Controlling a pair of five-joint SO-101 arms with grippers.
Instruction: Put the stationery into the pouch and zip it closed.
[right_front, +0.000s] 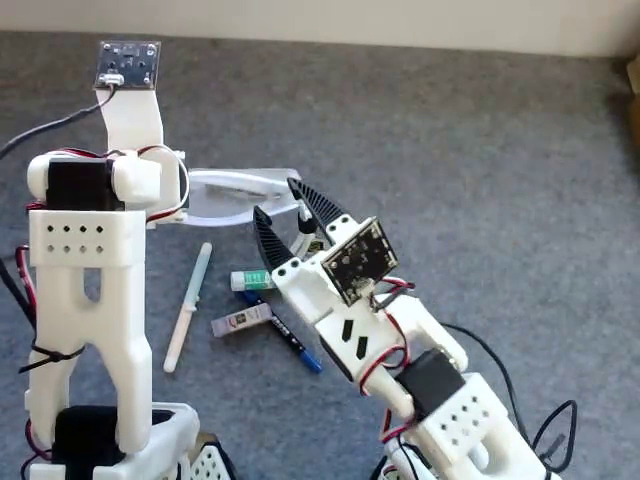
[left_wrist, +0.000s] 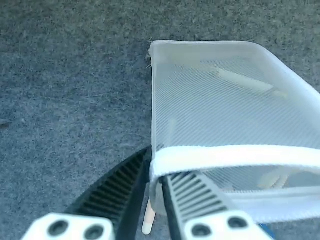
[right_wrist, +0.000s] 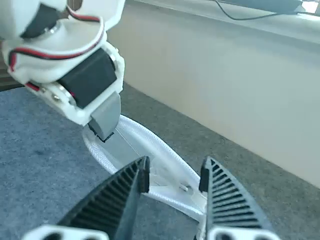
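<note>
Pinching pouch (right_front: 235, 195) rim with left tool (left_wrist: 156, 165), held mouth up for loading; logged right tool (right_wrist: 175, 167) spread at right end, stationery (right_front: 243, 318) outside.

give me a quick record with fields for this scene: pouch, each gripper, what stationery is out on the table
pouch: white mesh pouch, mouth open, not zipped
left: left gripper shut on the pouch's rim
right: right gripper open over the pouch's other end, holding nothing
outside pouch: white pen, green and white tube, small labelled stick, blue pen
seen through mesh: pale shapes, cannot tell if inside or underneath
surface: grey carpet
</note>
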